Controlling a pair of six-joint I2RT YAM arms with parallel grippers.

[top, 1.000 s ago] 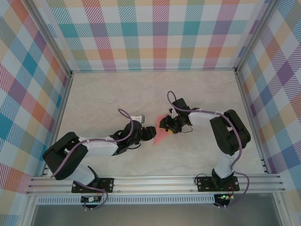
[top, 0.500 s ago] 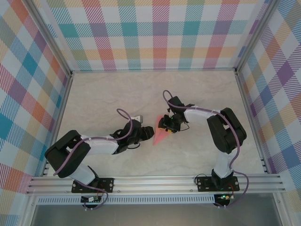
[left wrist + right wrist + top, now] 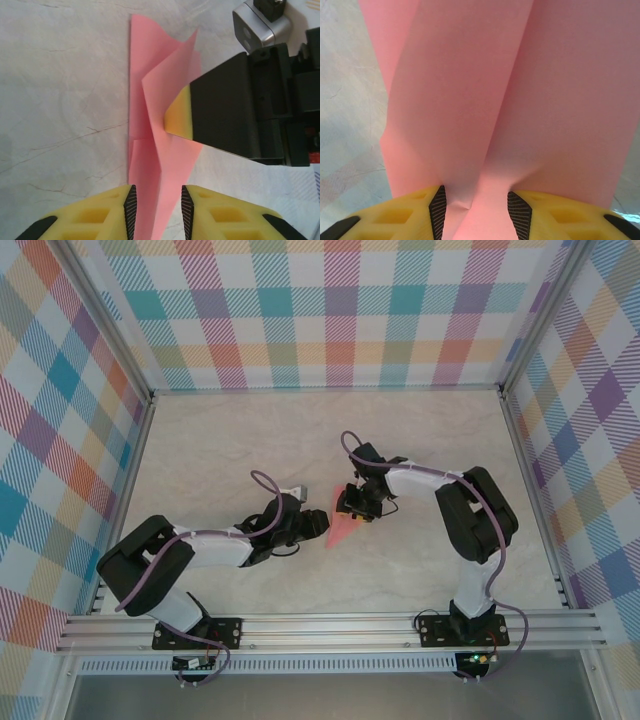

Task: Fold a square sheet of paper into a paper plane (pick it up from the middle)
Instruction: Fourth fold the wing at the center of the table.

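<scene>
Salmon-pink paper plane point(image 3: 340, 528) mid-table, half-folded wedge, between my left gripper point(image 3: 157, 210) and right gripper point(image 3: 475, 210), jaws part-open astride paper, grip uncertain.

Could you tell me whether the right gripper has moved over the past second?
Yes. In the top view the right gripper has turned slightly, staying at the paper.

**Colours and Patterns**

Square sheet of paper point(image 3: 162, 125): plain salmon-pink. Surface point(image 3: 220, 450): pale beige marble with faint veins. Enclosure walls point(image 3: 330, 310): multicolour plaid. End effector fingers point(image 3: 95, 215): yellow, with black ribbed pads. Arm cables point(image 3: 265, 485): purple.
</scene>
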